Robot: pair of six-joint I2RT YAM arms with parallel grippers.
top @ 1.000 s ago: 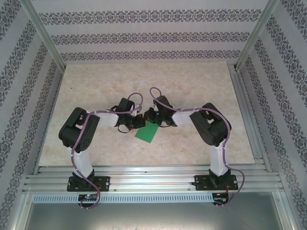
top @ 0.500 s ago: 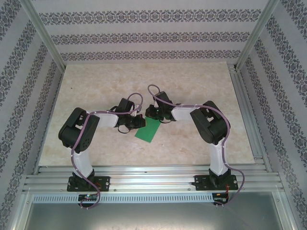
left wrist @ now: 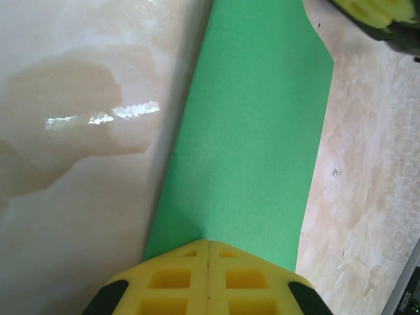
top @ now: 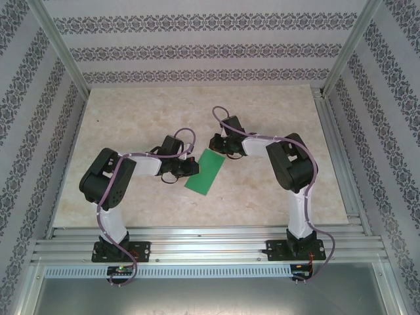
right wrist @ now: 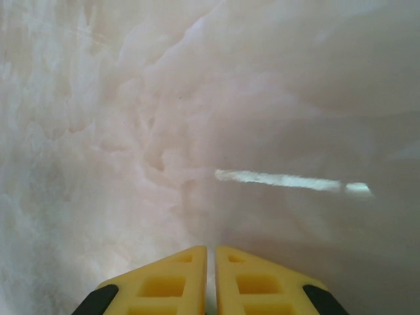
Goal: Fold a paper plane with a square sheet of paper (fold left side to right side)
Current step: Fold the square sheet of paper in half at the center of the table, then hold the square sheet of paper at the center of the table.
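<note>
Green paper is the reference item.

Top external view: the square sheet of paper (top: 205,172) lies at mid-table as a narrow slanted rectangle, which suggests the left-to-right fold is made. The right gripper (top: 216,143), over the sheet's far end a second ago, has withdrawn and now sits just beyond the far corner, apart from it. The left gripper (top: 188,169) remains on the sheet's left edge. Judgement: the crease is released and the next fold is not yet started. The table (top: 275,190) is pale, marble-patterned and glossy. Wallpapered walls (top: 197,49) and an aluminium frame (top: 197,244) enclose it.

Left wrist view: the left gripper (left wrist: 209,279) pads meet with no gap at the sheet's near end. Whether paper sits between them cannot be told. A light streak (left wrist: 105,117) marks the table.

Right wrist view: the right gripper (right wrist: 211,275) jaws are slightly open and empty, over bare table.
</note>
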